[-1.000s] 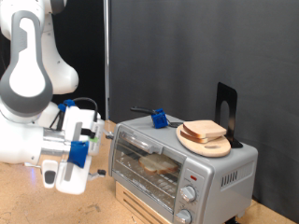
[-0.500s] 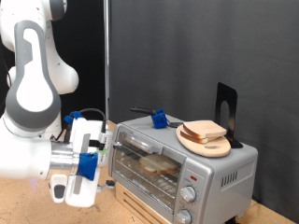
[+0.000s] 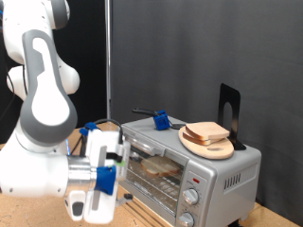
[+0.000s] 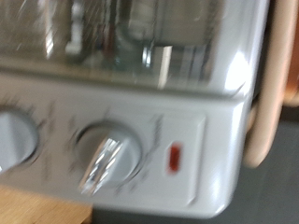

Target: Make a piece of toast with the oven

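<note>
Exterior view: hand (image 3: pixel 106 182) just beside the oven (image 3: pixel 189 161) door.

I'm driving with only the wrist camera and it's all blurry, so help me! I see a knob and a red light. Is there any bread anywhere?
Observer: Yes. One piece of toast lies inside the oven, behind the glass door.
Operator: Is that the only one?
Observer: No. Two more slices, stacked, sit on a round wooden board on top of the oven.
Operator: Where's my end effector?
Observer: The end effector is in front of the oven, at the exterior view's left side of the door.
Operator: How many knobs are there?
Observer: Two; the knobs sit low on the front panel.
</note>
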{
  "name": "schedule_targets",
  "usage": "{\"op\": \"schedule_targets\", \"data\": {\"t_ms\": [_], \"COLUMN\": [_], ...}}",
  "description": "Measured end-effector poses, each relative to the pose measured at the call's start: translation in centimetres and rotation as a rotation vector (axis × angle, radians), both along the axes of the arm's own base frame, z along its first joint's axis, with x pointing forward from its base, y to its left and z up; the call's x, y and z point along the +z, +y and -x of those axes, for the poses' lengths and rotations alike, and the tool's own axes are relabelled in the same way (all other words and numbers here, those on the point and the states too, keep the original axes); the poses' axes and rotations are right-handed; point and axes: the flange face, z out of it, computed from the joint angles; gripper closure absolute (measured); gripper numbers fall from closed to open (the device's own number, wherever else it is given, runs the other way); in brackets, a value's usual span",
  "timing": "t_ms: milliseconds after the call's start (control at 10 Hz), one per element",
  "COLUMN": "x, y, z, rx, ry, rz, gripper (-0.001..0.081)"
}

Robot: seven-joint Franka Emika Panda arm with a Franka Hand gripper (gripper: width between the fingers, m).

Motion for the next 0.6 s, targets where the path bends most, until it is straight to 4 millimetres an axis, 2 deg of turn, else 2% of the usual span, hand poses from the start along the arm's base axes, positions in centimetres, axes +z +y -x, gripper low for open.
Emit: {"op": "schedule_targets", "data": {"t_ms": [600], "x": [-4.2], "y": [0.2], "z": [-6.5], "rx": [-0.070], "ry": [0.005], "rz": [0.026], "gripper": [0.0006]}}
